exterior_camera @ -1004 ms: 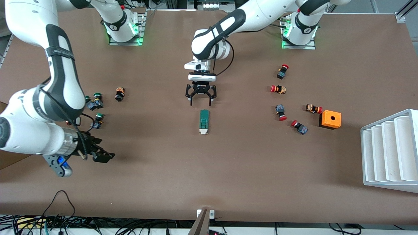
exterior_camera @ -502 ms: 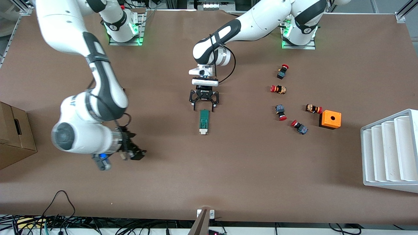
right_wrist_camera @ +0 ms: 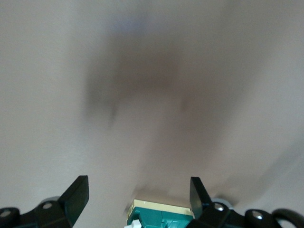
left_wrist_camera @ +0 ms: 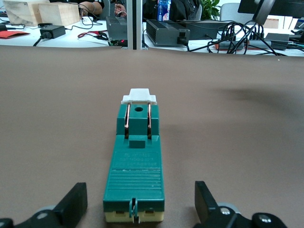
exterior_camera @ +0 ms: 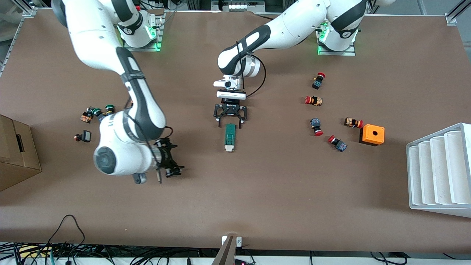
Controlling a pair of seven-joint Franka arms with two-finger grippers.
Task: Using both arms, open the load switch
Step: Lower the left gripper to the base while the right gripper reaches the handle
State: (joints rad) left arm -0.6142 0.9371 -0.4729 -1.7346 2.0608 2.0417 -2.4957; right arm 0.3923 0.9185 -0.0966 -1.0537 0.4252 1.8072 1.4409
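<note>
2 grippers agape, empty | left gripper (exterior_camera: 230, 124) straddles load switch (exterior_camera: 230, 137) | right gripper (exterior_camera: 173, 162) approaching it

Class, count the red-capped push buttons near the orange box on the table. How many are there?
5. One lies nearest the left arm's base, then one, one, one nearest the camera, and one beside the orange box.

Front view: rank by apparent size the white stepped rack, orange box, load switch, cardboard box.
1. White stepped rack.
2. Cardboard box, though cut off at the view's edge.
3 and 4. Orange box and load switch look alike in area; not ranked.
</note>
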